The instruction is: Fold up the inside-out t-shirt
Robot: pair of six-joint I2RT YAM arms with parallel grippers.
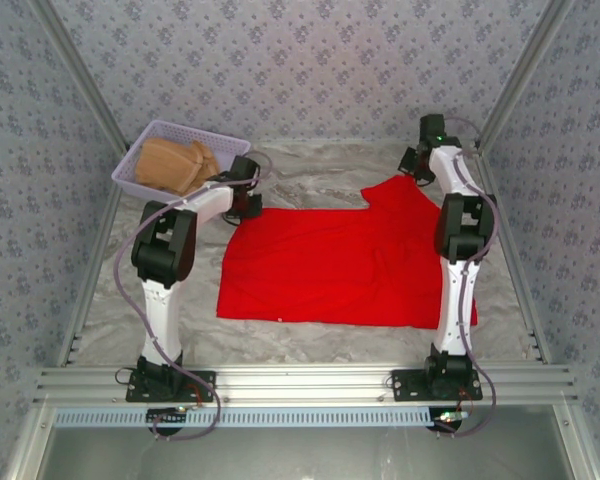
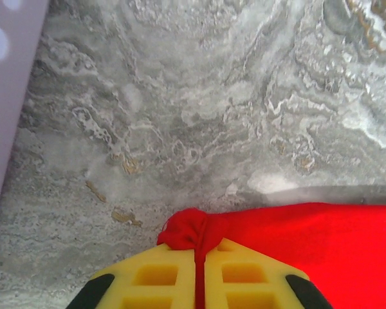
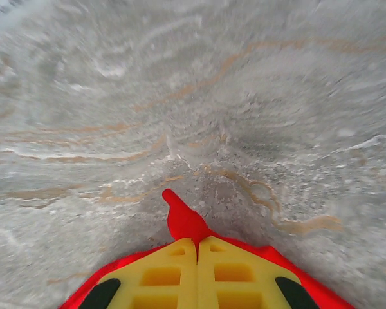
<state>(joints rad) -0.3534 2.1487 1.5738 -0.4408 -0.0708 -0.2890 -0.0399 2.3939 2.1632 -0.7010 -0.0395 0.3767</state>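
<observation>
Yellow fingers (image 2: 157,277) of my left gripper (image 2: 197,252) clamp a bunched corner of the inside-out t-shirt (image 1: 330,265); my right gripper (image 3: 197,248) pinches its far right tip, both closed tight.

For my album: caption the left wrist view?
Left jaws pinch a bunched edge of the red shirt on the marbled table.

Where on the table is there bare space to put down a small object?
Bare table lies beyond the t-shirt, between the basket and the right gripper. The centre is crowded: the cloth covers it.
</observation>
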